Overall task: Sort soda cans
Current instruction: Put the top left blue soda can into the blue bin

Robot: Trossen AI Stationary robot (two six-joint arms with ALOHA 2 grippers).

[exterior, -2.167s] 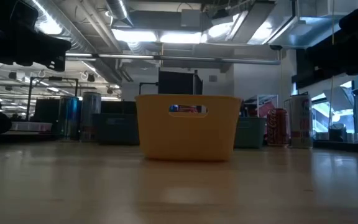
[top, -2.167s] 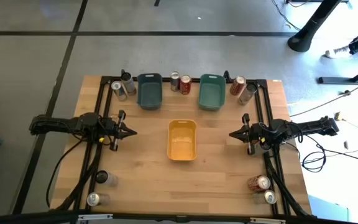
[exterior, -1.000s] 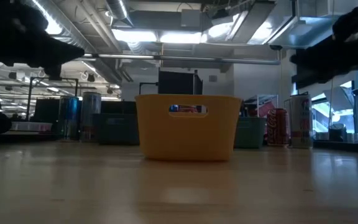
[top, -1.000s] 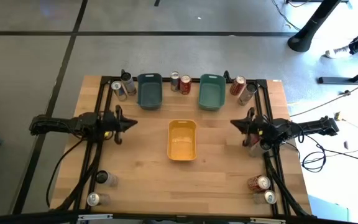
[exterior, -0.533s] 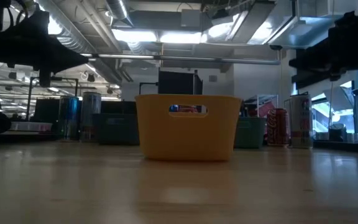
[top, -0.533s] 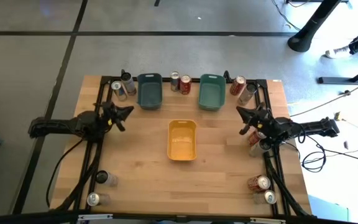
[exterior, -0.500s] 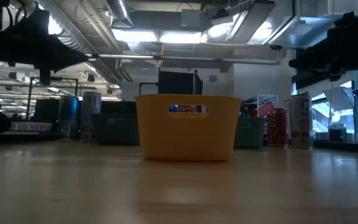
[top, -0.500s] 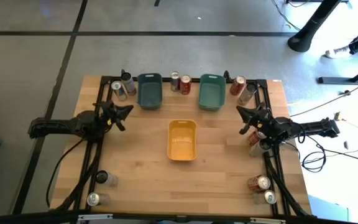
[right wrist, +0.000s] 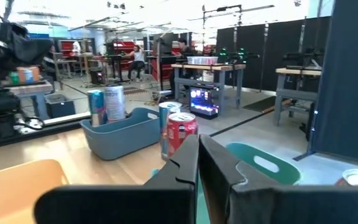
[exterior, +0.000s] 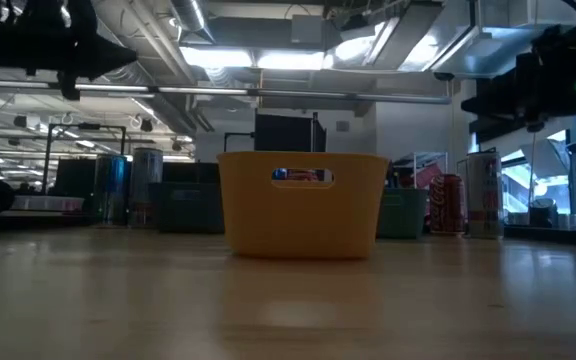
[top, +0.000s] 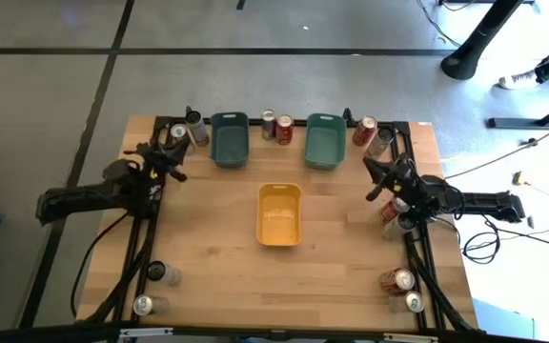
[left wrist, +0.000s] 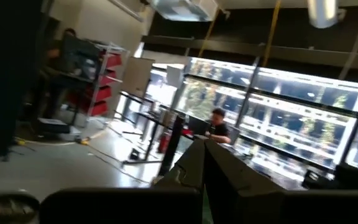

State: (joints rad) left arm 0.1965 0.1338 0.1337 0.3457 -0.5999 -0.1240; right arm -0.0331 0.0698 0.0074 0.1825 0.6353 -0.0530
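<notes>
- The wooden slatted desk [top: 332,257] carries three rectangular plastic bins: a yellow one [top: 279,214] in the middle and two teal ones, far left [top: 229,139] and far right [top: 323,141]. All three look empty from above.
- The small metal soda cans stand in clusters outside the bins: two at the far left corner [top: 187,131], a pair between the teal bins [top: 275,126], two at the far right corner [top: 371,136], two at the near left edge [top: 151,289], two at the near right edge [top: 400,289], and two partly hidden under the right arm [top: 388,211].
- The left claw [top: 175,152] is pressed together, empty, close beside the far-left cans.
- The right claw [top: 374,169] is pressed together too, empty, near the far-right cans.
- Judgement: sorting has not begun; every can remains to be binned.
</notes>
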